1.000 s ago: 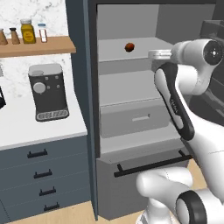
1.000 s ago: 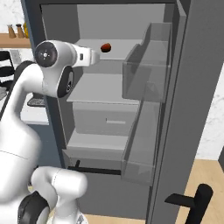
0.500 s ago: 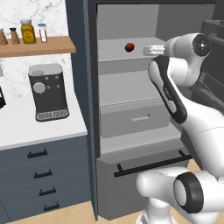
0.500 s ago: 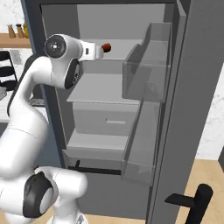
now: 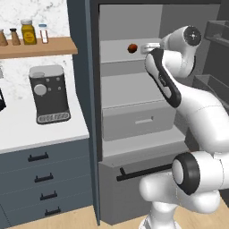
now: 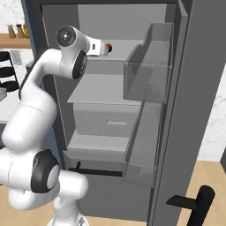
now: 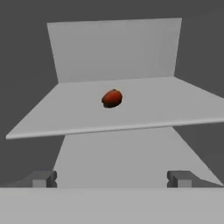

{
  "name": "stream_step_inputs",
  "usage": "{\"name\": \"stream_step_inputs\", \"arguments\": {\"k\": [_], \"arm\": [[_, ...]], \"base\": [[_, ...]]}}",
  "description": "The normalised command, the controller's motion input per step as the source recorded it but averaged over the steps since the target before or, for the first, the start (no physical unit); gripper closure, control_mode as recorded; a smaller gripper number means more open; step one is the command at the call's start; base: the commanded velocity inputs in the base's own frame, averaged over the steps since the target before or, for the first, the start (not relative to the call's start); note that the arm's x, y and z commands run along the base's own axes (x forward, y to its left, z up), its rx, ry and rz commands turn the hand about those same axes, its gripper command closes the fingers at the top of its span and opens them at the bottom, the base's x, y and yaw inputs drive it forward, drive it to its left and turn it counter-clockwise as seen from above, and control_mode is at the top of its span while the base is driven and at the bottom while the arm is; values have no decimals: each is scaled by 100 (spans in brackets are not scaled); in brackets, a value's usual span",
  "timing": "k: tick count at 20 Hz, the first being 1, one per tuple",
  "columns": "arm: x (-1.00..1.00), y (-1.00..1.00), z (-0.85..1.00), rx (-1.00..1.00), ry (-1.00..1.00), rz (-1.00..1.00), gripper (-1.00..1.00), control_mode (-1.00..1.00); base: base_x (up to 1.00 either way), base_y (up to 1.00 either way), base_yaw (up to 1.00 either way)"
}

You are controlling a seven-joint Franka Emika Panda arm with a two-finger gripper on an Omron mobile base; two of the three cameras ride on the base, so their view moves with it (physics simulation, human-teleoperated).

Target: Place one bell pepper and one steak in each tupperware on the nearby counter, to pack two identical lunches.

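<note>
One red bell pepper (image 5: 132, 48) (image 6: 109, 46) (image 7: 112, 98) lies alone on the upper shelf (image 7: 144, 111) of the open fridge. My gripper (image 5: 147, 46) (image 6: 102, 47) (image 7: 112, 178) is held level at that shelf's front edge, pointing at the pepper and a short way from it. The jaws stand open with nothing between them. The white counter (image 5: 27, 129) lies left of the fridge. The steak and the tupperware are out of view.
A dark coffee machine (image 5: 48, 94) stands on the counter, under a wooden wall shelf (image 5: 38, 46) with bottles. Below the pepper's shelf come another shelf and a drawer (image 5: 136, 120). The open fridge door with its bins (image 6: 148, 75) stands to the right.
The arm has risen and reached in toward the upper shelf, bringing the gripper closer to the pepper. The jaws stay open and the pepper has not moved.
</note>
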Motion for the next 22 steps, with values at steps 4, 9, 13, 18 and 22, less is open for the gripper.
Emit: {"name": "stream_step_inputs", "arguments": {"k": [4,9,13,18,22], "arm": [[32,0,-9,2,6,0,-100,-100],[31,0,-23,4,0,0,-100,-100],[35,0,-15,6,0,0,-100,-100],[43,2,0,5,1,0,-100,-100],[39,6,0,1,4,0,-100,-100]], "base": [[0,0,0],[0,0,0],[0,0,0],[0,0,0],[0,0,0]]}}
